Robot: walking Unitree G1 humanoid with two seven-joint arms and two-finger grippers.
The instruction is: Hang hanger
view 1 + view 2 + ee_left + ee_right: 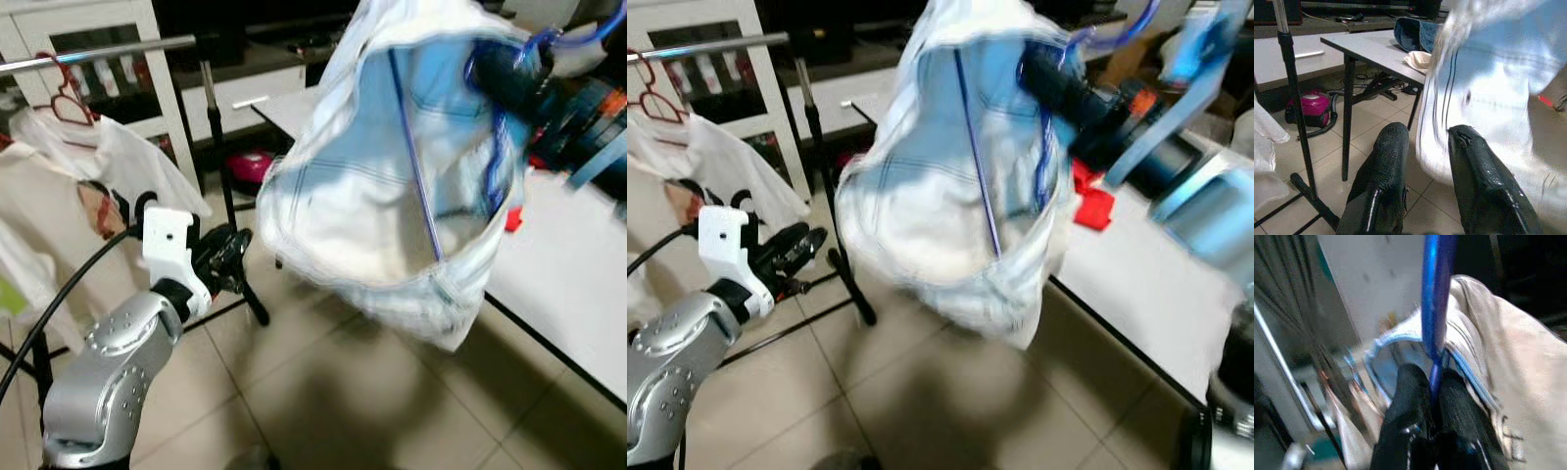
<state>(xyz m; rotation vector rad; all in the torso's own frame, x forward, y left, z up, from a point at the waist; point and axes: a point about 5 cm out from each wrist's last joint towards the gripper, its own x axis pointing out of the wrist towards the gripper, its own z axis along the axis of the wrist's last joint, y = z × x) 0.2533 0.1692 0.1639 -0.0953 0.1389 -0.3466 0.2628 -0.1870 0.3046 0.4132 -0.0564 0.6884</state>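
A blue hanger [1436, 293] carries a pale blue and white shirt [392, 186], held up in the air over the floor beside the table. My right gripper [1433, 374] is shut on the hanger's blue wire, seen from the head at the upper right [1050, 70]. The shirt hangs open below it and leaves most of the hanger in view. My left gripper [230, 257] is raised low on the left, open and holding nothing, its fingers [1392, 161] pointing toward the shirt's hem. The clothes rail [98, 51] runs across the upper left.
A red hanger [64, 98] with a white shirt [88, 186] hangs on the rail. The rack's black pole [220, 166] and feet stand on the tiled floor. A white table [578, 274] fills the right side, with a red item [1095, 206] on it. A pink vacuum [250, 166] lies beneath.
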